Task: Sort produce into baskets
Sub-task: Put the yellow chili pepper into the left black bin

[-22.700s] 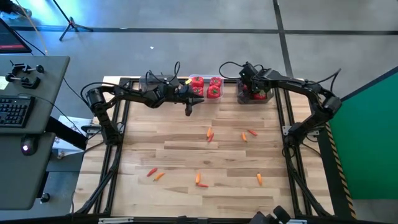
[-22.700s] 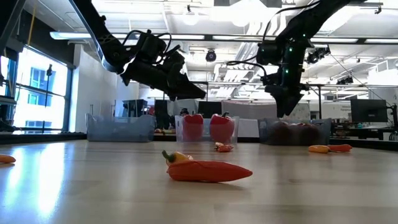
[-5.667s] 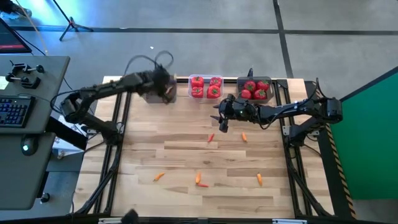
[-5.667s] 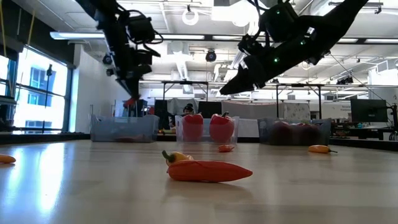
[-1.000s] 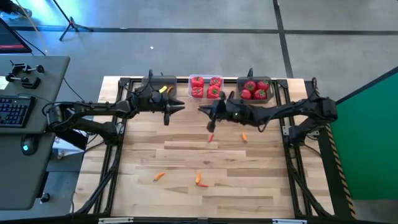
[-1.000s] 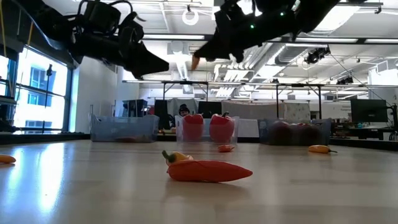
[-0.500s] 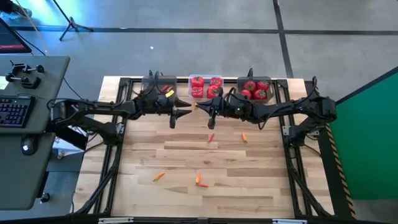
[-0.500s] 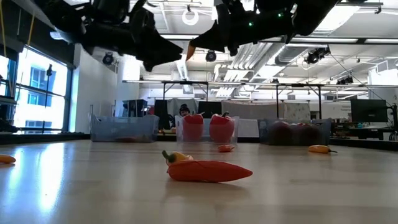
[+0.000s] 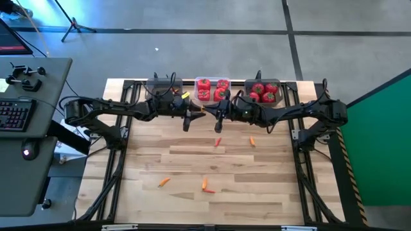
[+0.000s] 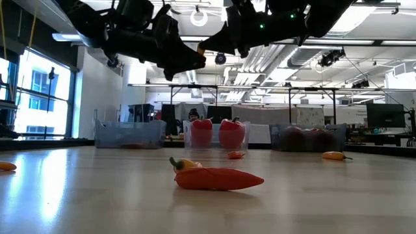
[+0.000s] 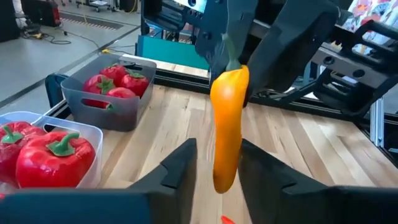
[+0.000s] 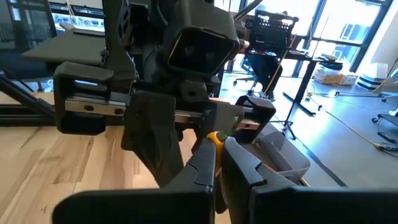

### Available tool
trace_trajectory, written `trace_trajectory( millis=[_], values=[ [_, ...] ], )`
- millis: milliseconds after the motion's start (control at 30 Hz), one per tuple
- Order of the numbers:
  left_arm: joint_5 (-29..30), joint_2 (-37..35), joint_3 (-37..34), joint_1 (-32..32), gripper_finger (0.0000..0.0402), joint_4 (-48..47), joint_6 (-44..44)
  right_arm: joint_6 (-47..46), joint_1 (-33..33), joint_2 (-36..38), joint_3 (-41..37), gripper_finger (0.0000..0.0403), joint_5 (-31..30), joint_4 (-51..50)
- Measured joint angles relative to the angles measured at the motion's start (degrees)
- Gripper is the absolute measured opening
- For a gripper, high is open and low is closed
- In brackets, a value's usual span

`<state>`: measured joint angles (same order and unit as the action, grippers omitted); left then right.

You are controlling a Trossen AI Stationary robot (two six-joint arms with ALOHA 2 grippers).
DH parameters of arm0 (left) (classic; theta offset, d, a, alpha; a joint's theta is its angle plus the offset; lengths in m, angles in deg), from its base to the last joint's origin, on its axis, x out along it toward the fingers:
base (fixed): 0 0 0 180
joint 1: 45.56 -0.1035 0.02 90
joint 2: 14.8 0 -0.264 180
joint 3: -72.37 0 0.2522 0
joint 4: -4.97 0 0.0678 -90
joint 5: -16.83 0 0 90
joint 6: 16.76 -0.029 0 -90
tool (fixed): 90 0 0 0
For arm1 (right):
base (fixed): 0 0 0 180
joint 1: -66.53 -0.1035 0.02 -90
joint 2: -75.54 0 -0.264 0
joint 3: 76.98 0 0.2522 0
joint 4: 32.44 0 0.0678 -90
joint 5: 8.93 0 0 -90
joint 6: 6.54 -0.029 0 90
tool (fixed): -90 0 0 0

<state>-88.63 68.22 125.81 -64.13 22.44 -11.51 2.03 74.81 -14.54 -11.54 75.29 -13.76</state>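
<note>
My right gripper [image 9: 210,112] hangs above the table's back middle, shut on the stem end of a small orange pepper. My left gripper [image 11: 219,163] faces it with open fingers on either side of the pepper's lower end; whether they touch it I cannot tell. In the low view both grippers meet high up, left gripper [image 10: 194,62] and right gripper [image 10: 209,45]. Three baskets line the back edge: a dark grey one [image 9: 158,85] at the left, a clear one [image 9: 212,97] with red peppers, and a dark grey one [image 9: 262,101] with tomatoes.
Loose small peppers lie on the wood: one [image 9: 218,141] under the grippers, one [image 9: 252,141] to its right, three near the front [image 9: 164,181] [image 9: 205,185]. A black frame borders the table. A desk with a keyboard [image 9: 14,115] stands at the left.
My left gripper has travelled right until its fingers stand around the pepper. My right gripper first shifted a little left with the pepper, then held still.
</note>
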Motion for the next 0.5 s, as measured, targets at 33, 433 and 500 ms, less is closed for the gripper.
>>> trace_trajectory(
  millis=[33, 433, 500],
  values=[
    [0.0, 0.0, 0.0, 0.0, 0.0087, 0.0, -0.4, 0.3, 0.0, 0.0, 0.0, 0.0002, 0.0, 0.0],
    [-0.2, 0.0, 0.0, -2.3, 0.0011, -0.6, -2.3, 1.6, 0.0, 0.0, 0.0, 0.0051, -2.6, -1.8],
    [0.1, -0.3, 0.0, -3.3, 0.0006, -1.9, -2.5, 1.6, 0.0, 0.0, 0.0, 0.0081, -5.2, -2.1]
  ],
)
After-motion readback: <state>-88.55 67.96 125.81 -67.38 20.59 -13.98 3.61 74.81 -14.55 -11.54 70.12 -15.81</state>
